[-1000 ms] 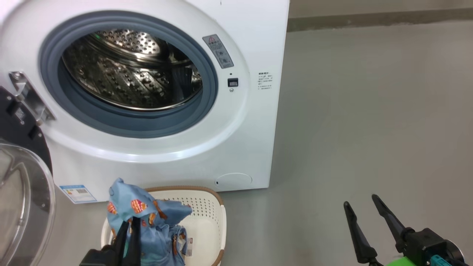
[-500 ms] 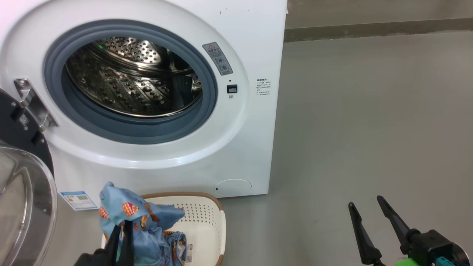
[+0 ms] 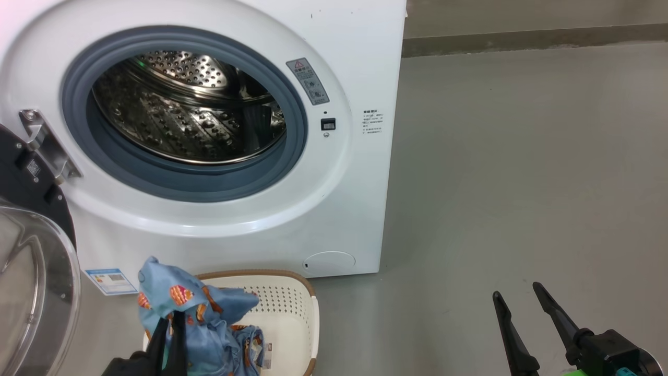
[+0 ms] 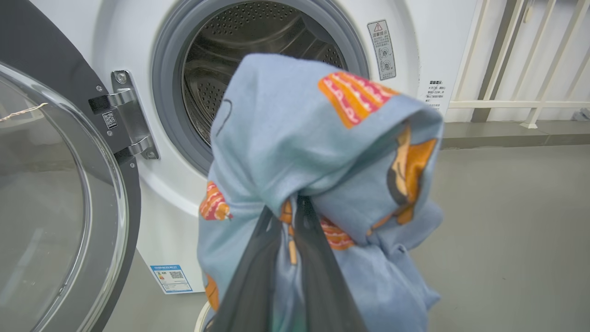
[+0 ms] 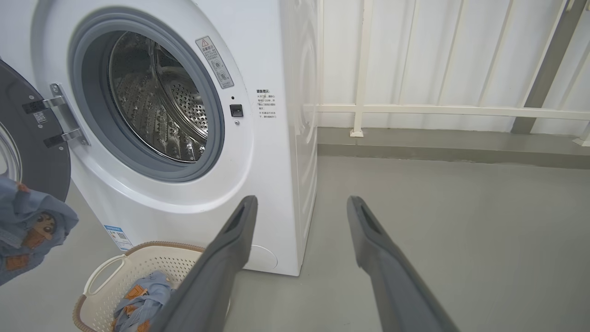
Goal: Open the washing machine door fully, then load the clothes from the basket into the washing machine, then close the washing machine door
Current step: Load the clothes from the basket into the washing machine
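- Light-blue clothes piece (image 4: pixel 299 138) hangs bunched from left gripper (image 4: pixel 286 210), long axis vertical, above basket (image 3: pixel 297 313), facing washing machine (image 3: pixel 360 47) drum.
- Left jaws pinched on that piece.
- Right gripper (image 3: pixel 516 290) jaws spread wide, holding nothing, over floor (image 3: pixel 522 156).
- Washing machine door (image 3: pixel 31 292) stands open at left.
- Second piece (image 5: pixel 143 295) lies in basket.
- Grey warning label (image 3: pixel 308 81) and blue sticker (image 3: pixel 110 280): print too small to read.

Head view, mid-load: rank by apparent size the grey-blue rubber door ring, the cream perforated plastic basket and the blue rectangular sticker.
1. Grey-blue rubber door ring
2. Cream perforated plastic basket, partly cut off, nearer the camera
3. Blue rectangular sticker
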### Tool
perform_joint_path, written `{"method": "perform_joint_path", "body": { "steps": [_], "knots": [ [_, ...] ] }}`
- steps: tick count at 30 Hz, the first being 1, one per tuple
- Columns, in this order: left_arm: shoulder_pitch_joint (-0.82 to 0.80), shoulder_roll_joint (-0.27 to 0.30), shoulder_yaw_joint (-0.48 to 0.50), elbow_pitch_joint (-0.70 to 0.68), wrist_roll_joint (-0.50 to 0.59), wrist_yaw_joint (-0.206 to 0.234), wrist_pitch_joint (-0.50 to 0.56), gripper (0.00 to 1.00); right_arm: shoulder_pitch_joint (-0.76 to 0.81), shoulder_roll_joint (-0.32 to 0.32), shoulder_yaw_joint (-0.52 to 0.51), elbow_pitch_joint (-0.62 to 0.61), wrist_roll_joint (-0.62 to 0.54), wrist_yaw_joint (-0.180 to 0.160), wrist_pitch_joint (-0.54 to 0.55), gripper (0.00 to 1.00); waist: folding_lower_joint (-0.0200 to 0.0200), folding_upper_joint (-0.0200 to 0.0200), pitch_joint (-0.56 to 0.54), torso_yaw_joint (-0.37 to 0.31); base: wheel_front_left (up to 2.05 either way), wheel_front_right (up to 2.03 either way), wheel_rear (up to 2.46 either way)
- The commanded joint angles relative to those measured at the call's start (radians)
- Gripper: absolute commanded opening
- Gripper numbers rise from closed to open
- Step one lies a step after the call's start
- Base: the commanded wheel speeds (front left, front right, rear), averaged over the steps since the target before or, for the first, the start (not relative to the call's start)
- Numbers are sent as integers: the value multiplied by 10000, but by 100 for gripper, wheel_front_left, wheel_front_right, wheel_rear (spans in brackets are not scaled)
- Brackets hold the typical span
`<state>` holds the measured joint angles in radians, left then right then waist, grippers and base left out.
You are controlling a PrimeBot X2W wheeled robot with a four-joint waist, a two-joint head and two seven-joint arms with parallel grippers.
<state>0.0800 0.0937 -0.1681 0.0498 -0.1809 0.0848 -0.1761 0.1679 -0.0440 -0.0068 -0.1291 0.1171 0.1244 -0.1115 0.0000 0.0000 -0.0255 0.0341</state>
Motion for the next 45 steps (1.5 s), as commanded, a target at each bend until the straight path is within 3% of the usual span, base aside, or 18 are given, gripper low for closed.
{"method": "perform_joint_path", "body": {
  "steps": [1, 16, 31, 35, 45],
  "knots": [
    [-257, 111, 308, -293, -110, 104, -6, 0, -207, -63, 229, -281, 23, 63, -12, 100, 0, 0, 14, -1, 0, 0, 0],
    [-1321, 55, 485, 736, -372, 234, -339, 0, -528, -63, 402, -636, -15, 63, 38, 100, 0, 0, 927, -234, 0, 0, 0],
    [-5189, 51, 906, 3751, -1049, -190, -677, 0, -1852, -129, 784, -991, 128, 63, -246, 100, 0, 0, 3620, -924, 0, 0, 0],
    [-6615, 263, 1072, 4771, -1278, -450, -634, 0, -2303, -201, 938, -936, 256, 63, -473, 100, 0, 0, 4452, -1191, 0, 0, 0],
    [-10580, 1509, 1400, 6764, -1598, -1025, 320, 0, -3501, -344, 1339, -536, 721, 63, -1119, 100, 0, 0, 6498, -1946, 0, 0, 0]
  ]
}}
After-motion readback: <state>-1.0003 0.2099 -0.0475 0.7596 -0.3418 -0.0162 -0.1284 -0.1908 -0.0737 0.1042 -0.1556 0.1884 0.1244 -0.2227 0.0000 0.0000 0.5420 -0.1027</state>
